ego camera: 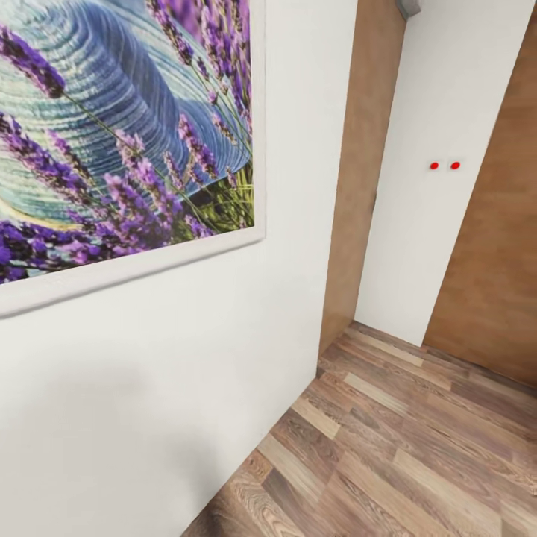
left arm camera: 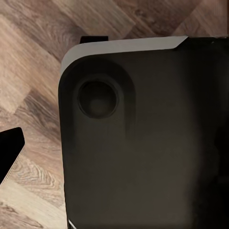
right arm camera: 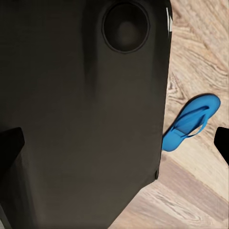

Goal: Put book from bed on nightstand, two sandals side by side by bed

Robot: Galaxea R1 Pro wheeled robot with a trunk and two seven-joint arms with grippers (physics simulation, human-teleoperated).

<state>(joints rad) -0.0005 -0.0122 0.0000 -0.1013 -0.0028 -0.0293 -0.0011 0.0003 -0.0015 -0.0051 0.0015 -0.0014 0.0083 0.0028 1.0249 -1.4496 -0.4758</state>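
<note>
Right wrist view: one blue sandal [right arm camera: 192, 121] lies on the wood-plank floor [right arm camera: 200, 62], just beside my dark base [right arm camera: 86, 124]. Head faces a white wall [ego camera: 186, 388] with a lavender picture [ego camera: 119, 127]. Step, I judge: travelling, sandals unplaced. Next: turn, find the bed. Whether my grippers are apart or together, I cannot tell.

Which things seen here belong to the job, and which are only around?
Belong to the job:
- blue sandal, lying on the wood floor

Only around:
- lavender picture on the white wall
- brown door
- two red dots on a white panel
- robot's dark body
</note>
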